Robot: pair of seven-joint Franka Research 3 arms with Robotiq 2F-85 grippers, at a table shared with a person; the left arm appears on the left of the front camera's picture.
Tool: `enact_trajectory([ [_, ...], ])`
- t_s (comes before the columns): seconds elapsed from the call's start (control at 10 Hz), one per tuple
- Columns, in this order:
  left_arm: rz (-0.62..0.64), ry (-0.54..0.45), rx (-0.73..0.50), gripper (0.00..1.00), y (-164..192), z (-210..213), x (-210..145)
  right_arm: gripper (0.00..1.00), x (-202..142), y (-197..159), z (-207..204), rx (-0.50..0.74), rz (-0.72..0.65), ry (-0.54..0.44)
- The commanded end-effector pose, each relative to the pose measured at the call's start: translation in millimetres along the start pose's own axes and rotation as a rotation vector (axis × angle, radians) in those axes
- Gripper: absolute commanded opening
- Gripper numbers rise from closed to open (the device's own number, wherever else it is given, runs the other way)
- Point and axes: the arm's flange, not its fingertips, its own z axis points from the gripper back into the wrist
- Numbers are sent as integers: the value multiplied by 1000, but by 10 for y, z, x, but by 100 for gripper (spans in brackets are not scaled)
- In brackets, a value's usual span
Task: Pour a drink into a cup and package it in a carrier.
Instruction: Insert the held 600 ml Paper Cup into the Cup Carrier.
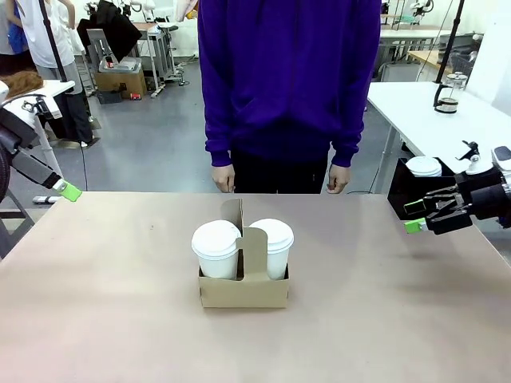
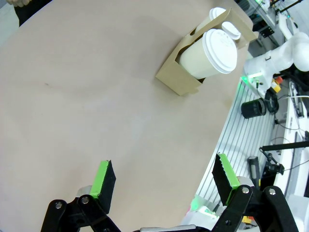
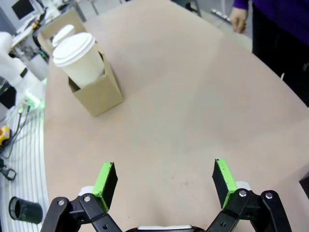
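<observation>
Front view, with both wrist views. The carrier (image 1: 243, 291) stands at the centre of the table (image 1: 104, 319) and holds two lidded white cups, one on each side of its raised handle divider (image 1: 254, 247): the left cup (image 1: 216, 249) toward 9 o'clock and the right cup (image 1: 272, 246) toward 3 o'clock. Both sit upright in their holes, lids on, so the drink itself cannot be seen. The person's hands (image 1: 223, 177) hang at 12 o'clock, at the far edge of the table and well apart from the carrier.

The left gripper (image 2: 164, 181) hovers off the table's edge at 9 o'clock, fingers spread wide and empty. The right gripper (image 3: 164, 181) hovers at 3 o'clock, likewise spread and empty. Each wrist view looks across bare tabletop toward the carrier, which lies far from the fingertips.

Judgement: the packaging appears complete, and the step in hand is most likely to stay withdrawn or to hand the carrier over. If a lift follows, it is best taken at the handle divider, from directly above, with the pads closing on the cardboard between the two lids rather than on a lid. A tilted pull could tip the tall cups, which rise well above the low tray.
</observation>
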Motion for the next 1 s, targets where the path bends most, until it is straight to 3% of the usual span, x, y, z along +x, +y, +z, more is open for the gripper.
enact_trajectory([
  [0.0,-3,-2,2,100,-16,9,1,100,2,1,18,-2,12,0],
  [0.9,-3,-2,2,100,-16,9,1,100,2,1,18,-2,12,0],
])
